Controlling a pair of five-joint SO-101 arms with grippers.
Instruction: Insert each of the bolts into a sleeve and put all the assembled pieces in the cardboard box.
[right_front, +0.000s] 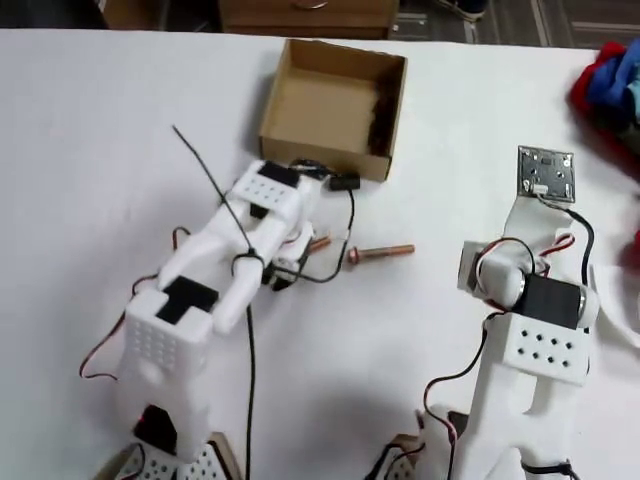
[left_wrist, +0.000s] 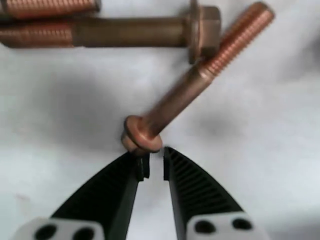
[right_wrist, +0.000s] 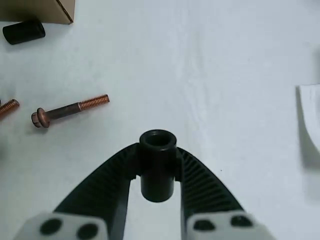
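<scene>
My left gripper (left_wrist: 153, 157) hovers low over the white table, open by only a narrow gap, with nothing between the fingers. A copper bolt (left_wrist: 195, 85) lies tilted with its head right at the fingertips. Two more bolts (left_wrist: 125, 32) lie side by side beyond it. My right gripper (right_wrist: 157, 152) is shut on an upright black sleeve (right_wrist: 158, 170), bore facing up, held above bare table. In the high view a bolt (right_front: 380, 252) lies between the arms, the left gripper (right_front: 292, 262) just left of it. The cardboard box (right_front: 300, 95) stands behind, with a loose black sleeve (right_front: 345, 182) at its front.
Dark shapes sit inside the box against its right wall (right_front: 382, 115). A circuit board is mounted at the far end of the right arm. Coloured cloth (right_front: 610, 80) is at the far right edge. A white curved object (right_front: 615, 305) lies right of the right arm.
</scene>
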